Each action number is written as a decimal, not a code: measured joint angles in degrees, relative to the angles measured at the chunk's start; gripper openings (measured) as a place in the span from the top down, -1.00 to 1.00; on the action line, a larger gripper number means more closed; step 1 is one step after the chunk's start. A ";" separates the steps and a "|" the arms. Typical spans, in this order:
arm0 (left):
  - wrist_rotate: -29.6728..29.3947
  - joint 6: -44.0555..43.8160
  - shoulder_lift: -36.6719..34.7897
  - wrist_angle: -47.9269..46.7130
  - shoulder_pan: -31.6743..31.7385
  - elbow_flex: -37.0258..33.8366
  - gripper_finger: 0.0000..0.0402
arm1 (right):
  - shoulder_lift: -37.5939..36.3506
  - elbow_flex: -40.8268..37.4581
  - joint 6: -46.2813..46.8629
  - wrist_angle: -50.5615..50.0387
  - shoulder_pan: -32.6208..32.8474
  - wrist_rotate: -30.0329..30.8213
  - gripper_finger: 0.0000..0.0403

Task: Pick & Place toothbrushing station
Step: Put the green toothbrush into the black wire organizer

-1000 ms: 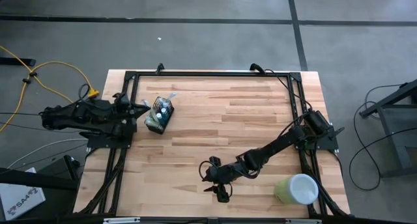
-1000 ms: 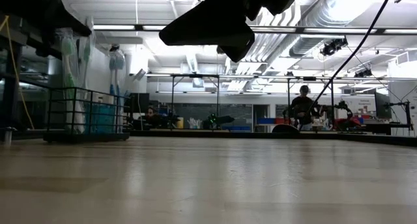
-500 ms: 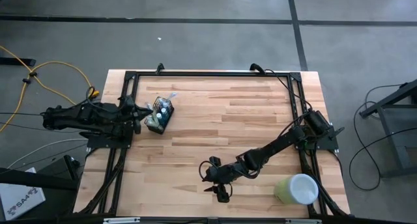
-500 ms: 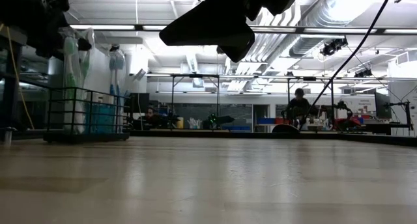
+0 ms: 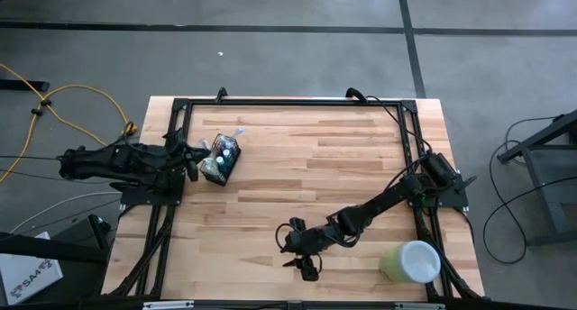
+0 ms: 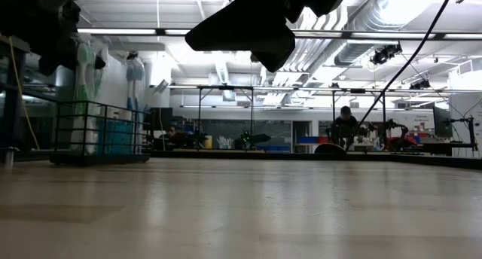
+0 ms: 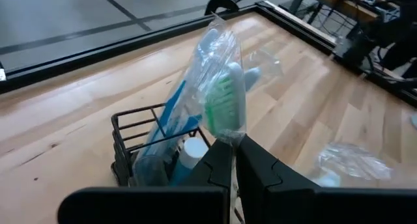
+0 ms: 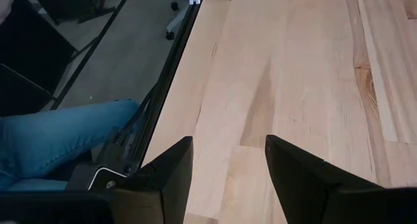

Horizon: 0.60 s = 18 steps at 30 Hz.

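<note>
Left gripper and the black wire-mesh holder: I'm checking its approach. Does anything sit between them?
Yes. The plastic-wrapped green toothbrush sticking up out of the small black wire-mesh holder stands right ahead of the shut left gripper. No other obstacle shows on the wooden table.

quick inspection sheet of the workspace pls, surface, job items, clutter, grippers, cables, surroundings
surface: wooden table in a black frame, mostly bare
job's things: black wire-mesh holder at the table's left, holding plastic-wrapped toothbrushes
clutter: pale green cup with white inside, near the table's front right corner
grippers: left gripper shut, right beside the wrapped green brush head, grip not clear; right gripper open and empty over bare wood near the front edge
cables: yellow cable on the floor to the left; black cables on the floor to the right
surroundings: grey floor; a jeans-clad leg by the table; a person far off in the room
</note>
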 joint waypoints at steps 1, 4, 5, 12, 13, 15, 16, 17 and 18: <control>-0.33 -0.05 0.04 0.45 0.00 -0.39 1.00 | 0.00 0.00 0.00 -0.02 0.00 0.00 0.09; -0.85 -0.18 0.00 1.42 0.00 -1.91 1.00 | 0.00 0.00 0.00 -0.28 0.00 -0.02 0.09; -0.94 -0.29 0.02 1.63 0.02 -2.59 0.99 | 0.00 0.00 0.00 -0.30 0.00 -0.02 0.09; -1.96 -0.65 0.04 4.24 0.00 -4.96 0.99 | 0.00 0.00 -0.02 -0.31 0.00 -0.02 0.09; -1.97 -0.30 0.04 4.45 0.00 -4.98 0.99 | 0.00 0.00 -0.02 -0.31 0.00 -0.02 0.09; -1.99 -0.17 0.04 4.71 0.00 -4.98 1.00 | 0.00 0.00 -0.03 -0.35 0.00 -0.02 0.09; -2.00 -0.15 0.04 4.70 0.00 -4.98 1.00 | 0.00 0.00 -0.03 -0.36 0.00 -0.02 0.09; -2.01 -0.18 0.04 4.70 0.00 -4.98 1.00 | 0.00 0.00 -0.02 -0.42 0.00 -0.02 0.09; -2.02 -0.20 0.04 4.70 0.00 -4.98 1.00 | 0.00 0.00 -0.02 -0.52 0.00 -0.02 0.09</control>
